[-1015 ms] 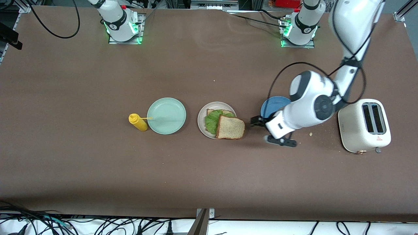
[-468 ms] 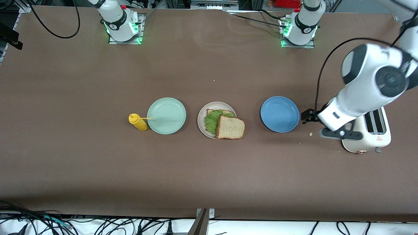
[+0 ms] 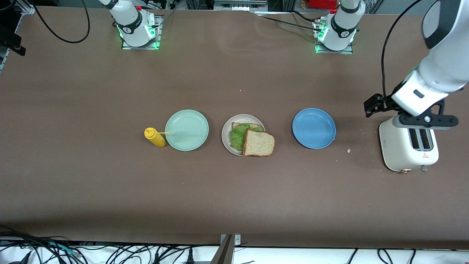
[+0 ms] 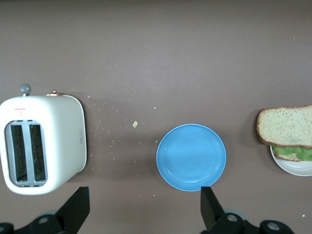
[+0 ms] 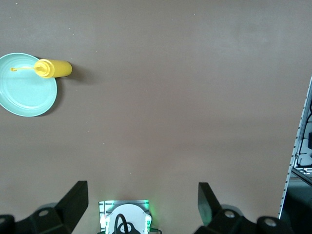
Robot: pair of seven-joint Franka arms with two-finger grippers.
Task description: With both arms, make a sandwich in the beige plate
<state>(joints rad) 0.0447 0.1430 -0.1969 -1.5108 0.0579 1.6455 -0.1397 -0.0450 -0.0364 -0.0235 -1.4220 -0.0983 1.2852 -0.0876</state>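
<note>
Front view: assembled sandwich (image 3: 253, 140), tan toast over ruffled green lettuce, lying on round beige plate (image 3: 227, 130), top slice overhanging rim toward left arm's end. Round blue plate (image 3: 314, 128) sitting beside it, cream two-slot toaster (image 3: 408, 146) near left arm's end. Left gripper (image 3: 373, 105) hanging over table beside toaster.

Left wrist view: left gripper (image 4: 145, 207) fingers standing wide apart, gripping nothing, blue plate below.

Right wrist view: right gripper (image 5: 142, 202) waiting high over its base, fingers spread, nothing between them; mint-green plate (image 5: 24, 92) touching yellow squeeze bottle (image 5: 53, 68).
</note>
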